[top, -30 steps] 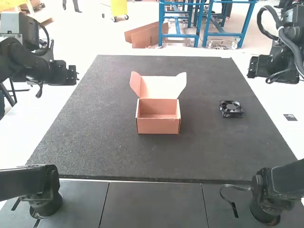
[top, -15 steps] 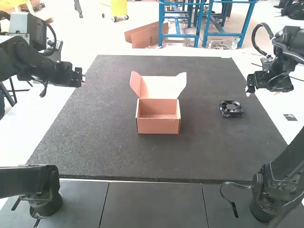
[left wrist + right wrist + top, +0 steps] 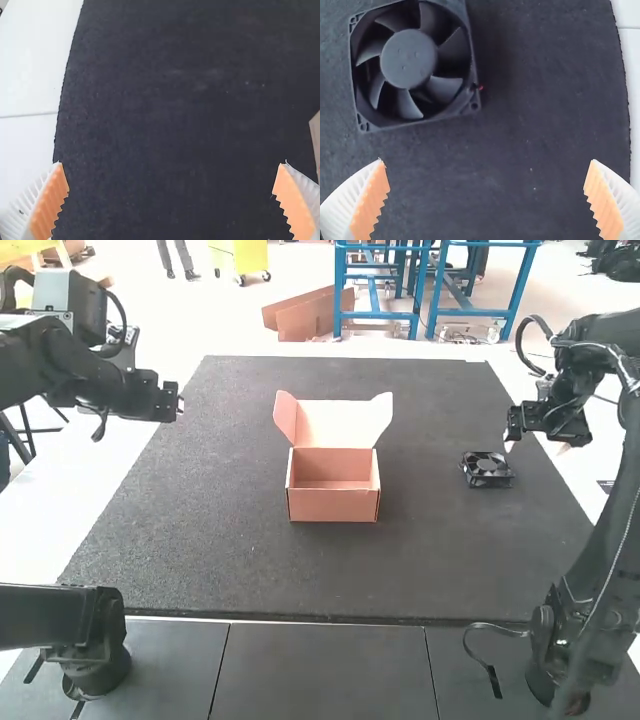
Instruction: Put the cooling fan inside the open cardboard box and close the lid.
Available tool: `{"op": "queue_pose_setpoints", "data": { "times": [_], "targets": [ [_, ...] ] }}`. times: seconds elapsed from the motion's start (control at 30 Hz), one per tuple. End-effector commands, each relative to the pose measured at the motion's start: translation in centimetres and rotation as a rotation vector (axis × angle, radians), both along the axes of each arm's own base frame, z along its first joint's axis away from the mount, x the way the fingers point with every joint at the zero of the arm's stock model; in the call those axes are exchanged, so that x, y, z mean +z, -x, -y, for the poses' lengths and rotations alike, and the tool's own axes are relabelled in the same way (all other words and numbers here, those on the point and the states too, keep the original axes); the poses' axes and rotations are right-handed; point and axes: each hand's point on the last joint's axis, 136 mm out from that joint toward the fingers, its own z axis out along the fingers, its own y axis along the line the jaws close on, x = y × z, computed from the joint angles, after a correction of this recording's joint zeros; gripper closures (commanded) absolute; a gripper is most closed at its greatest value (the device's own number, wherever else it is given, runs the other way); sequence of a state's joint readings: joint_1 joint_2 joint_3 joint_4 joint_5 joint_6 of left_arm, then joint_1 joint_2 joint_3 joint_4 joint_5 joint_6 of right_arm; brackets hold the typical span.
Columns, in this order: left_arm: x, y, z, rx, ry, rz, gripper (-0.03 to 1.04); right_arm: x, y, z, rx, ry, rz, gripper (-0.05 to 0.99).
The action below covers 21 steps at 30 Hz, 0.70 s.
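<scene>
Cooling fan [image 3: 487,469]: black, square-framed. It lies flat on the mat [image 3: 200,520], to the right of the cardboard box [image 3: 333,498] and well apart from it, near the mat's right edge. In the right wrist view the fan [image 3: 412,65] shows its hub and blades facing up. A small red speck at one corner is possibly a wire lead.

Cardboard box: stands upright at the middle of the mat with its top open. The lid [image 3: 335,420] is raised at the far side, with a tab at each upper corner.

Right gripper [image 3: 535,443]: held above the mat's right edge, near the fan and on its far-right side. In the right wrist view the gripper [image 3: 486,162] has its fingers [image 3: 367,200] spread wide. They are white and ribbed with orange pads, with bare mat [image 3: 545,100] between them. The fan lies apart from both fingers.

Left gripper [image 3: 170,400]: held above the far-left edge of the mat, well apart from the box. In the left wrist view the gripper [image 3: 170,170] has its fingers [image 3: 50,200] spread wide, with orange toothed pads facing inward over bare mat [image 3: 190,100].

Table [image 3: 60,500]: a white surface that borders the dark mat on the left and right.
</scene>
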<state>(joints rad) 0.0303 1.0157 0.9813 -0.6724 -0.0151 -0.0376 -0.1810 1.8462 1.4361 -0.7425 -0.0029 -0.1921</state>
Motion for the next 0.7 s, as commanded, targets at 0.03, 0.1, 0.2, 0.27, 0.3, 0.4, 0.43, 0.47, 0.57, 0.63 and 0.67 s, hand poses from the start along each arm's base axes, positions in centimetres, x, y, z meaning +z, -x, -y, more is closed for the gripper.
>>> {"op": "queue_pose_setpoints", "data": {
  "times": [0.03,0.1,0.2,0.27,0.3,0.4,0.43,0.47,0.57,0.63,0.67],
  "targets": [
    [2.2,-0.9,0.1,-0.010,-0.014,0.050,0.04,0.5,-1.8,1.0,-0.055,0.003,0.024,0.04],
    [2.3,-1.1,0.1,-0.010,-0.014,0.050,0.04,0.0,-2.2,1.2,-0.064,0.006,0.014,0.04],
    [2.5,-1.4,0.1,-0.011,-0.013,0.050,0.04,-0.9,-2.8,1.5,-0.082,0.007,-0.004,0.04],
    [2.5,-1.6,0.1,-0.011,-0.013,0.048,0.04,-1.4,-3.1,1.8,-0.088,0.017,-0.018,0.04],
    [2.4,-1.7,0.1,-0.011,-0.013,0.045,0.04,-1.7,-3.3,1.8,-0.086,0.016,-0.028,0.04],
    [2.4,-1.9,0.1,-0.012,-0.012,0.042,0.04,-2.4,-3.8,1.9,-0.092,0.011,-0.052,0.04],
    [2.3,-2.0,0.1,-0.011,-0.011,0.040,0.04,-2.6,-3.8,1.9,-0.091,0.009,-0.064,0.04],
    [2.3,-2.0,0.1,-0.011,-0.011,0.040,0.04,-2.9,-3.9,1.9,-0.091,0.008,-0.076,0.04],
    [2.2,-2.2,0.1,-0.011,-0.011,0.040,0.04,-3.1,-4.4,2.0,-0.104,0.002,-0.087,0.04],
    [2.2,-2.3,0.1,-0.011,-0.011,0.040,0.04,-3.3,-4.7,2.1,-0.108,0.002,-0.093,0.04],
    [2.2,-2.3,0.1,-0.011,-0.011,0.040,0.04,-3.4,-4.9,2.2,-0.109,0.004,-0.096,0.04]
  ]
}}
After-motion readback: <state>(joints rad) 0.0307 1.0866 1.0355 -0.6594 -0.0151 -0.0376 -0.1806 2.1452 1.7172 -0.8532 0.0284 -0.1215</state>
